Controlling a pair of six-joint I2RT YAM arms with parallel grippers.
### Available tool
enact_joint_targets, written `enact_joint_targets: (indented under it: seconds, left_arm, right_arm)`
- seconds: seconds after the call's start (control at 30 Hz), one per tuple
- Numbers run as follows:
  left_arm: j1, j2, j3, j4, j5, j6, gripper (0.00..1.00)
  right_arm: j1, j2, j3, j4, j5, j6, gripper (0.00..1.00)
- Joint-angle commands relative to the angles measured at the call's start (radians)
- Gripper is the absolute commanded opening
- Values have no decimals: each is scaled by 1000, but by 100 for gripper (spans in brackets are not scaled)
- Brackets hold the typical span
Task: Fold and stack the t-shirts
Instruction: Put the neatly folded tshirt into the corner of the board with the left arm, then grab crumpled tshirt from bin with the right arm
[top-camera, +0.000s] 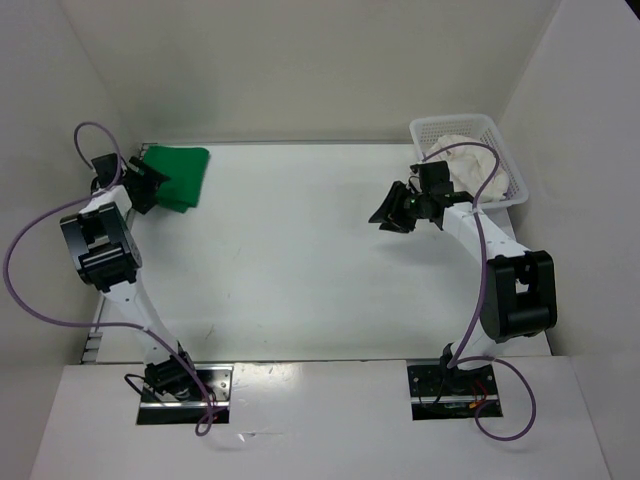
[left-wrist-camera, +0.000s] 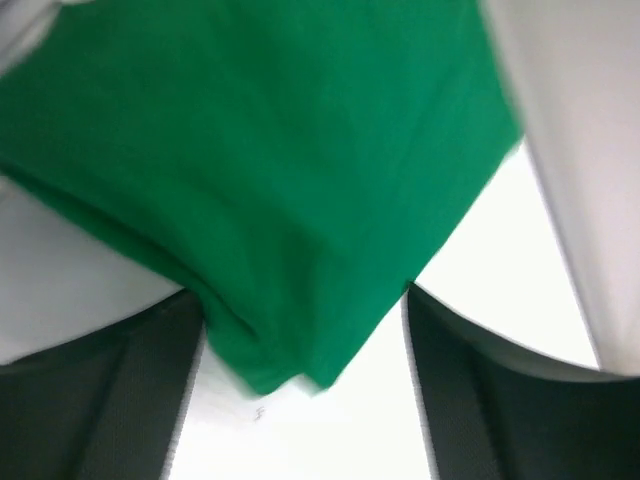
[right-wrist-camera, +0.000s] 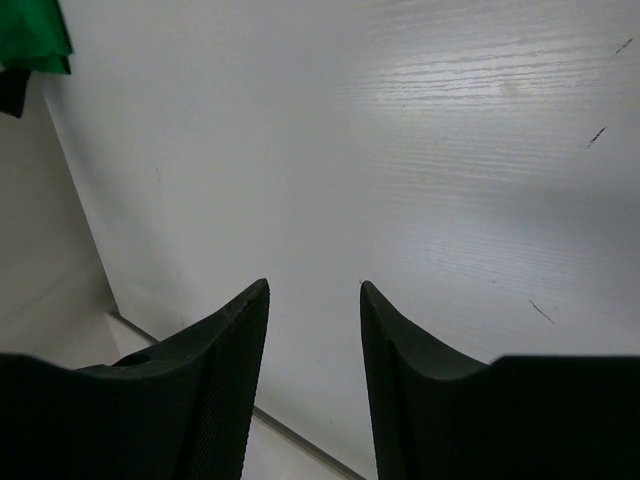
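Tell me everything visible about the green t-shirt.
The green t-shirt is bright green, plain soft cloth, folded into a compact, roughly square bundle; layered edges show at its corner in the left wrist view. It lies flat on the white table in the far-left corner. The left gripper is at its left edge, open, its jaws flanking that corner; whether they touch the cloth cannot be told. No sleeves or collar show.

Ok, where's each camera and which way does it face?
Top external: above, behind the bases, looking down at the table; left arm and right arm show.
Left wrist: on the left arm, close over the green shirt; own fingers show.
Right wrist: on the right arm, looking across the table; own fingers show.
Shared: all show the green shirt.
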Motion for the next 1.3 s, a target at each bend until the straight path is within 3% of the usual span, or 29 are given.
enact_joint_targets:
  seconds: [0.0,0.03,0.17,0.27,0.37,0.4,0.5,0.6,0.63,0.77,0.83,0.9,0.97,1.0,1.07,1.1,1.27]
  left_arm:
    - [-50,-85,-79,22,8,-7,93]
    - [-50,-95,-99,35,8,-7,100]
    - [-50,-186,-225,26,-56,-50,100]
    - [-50,-369,-381,48,-148,-89,100]
    - [-50,-486,-497,73,-184,-127,100]
    - [-50,-547,-553,90,-184,-127,100]
    - [-70,-635,-622,90,-124,-110,100]
    - [-113,-723,-662,52,-112,-99,84]
    - [-155,-765,-691,32,-112,-90,70]
    - [-300,-803,-715,-45,-66,-81,50]
    - [-420,-815,-745,-36,-9,-81,48]
    - [-510,-824,-758,-50,0,-93,47]
    - [-634,-833,-776,-30,11,-118,47]
    - [-669,-842,-797,-13,11,-130,47]
    - [-754,-843,-807,-2,11,-157,51]
    - [-774,-833,-807,-2,11,-158,51]
    - [-849,-833,-793,10,20,-168,58]
  right_arm:
    - [7,-22,-13,1,-23,-19,48]
    - [7,-31,-13,1,-23,-19,49]
    - [7,-31,-4,1,-5,-19,53]
    - [7,-41,14,1,40,-19,55]
    - [7,-41,54,1,119,1,41]
    - [7,-41,89,-12,133,1,29]
    - [16,13,184,-26,170,-29,20]
    - [16,33,278,-38,218,-14,20]
    - [16,33,296,-38,232,-14,20]
    - [-13,44,396,-61,299,-14,11]
    - [-44,44,440,-98,408,-14,3]
    - [-68,44,465,-120,548,-14,1]
    - [-128,70,494,-143,594,-14,9]
    - [-149,84,506,-156,627,-14,24]
    - [-203,134,528,-176,673,-14,40]
    - [-222,153,528,-176,686,-14,55]
    - [-314,219,577,-196,723,-35,78]
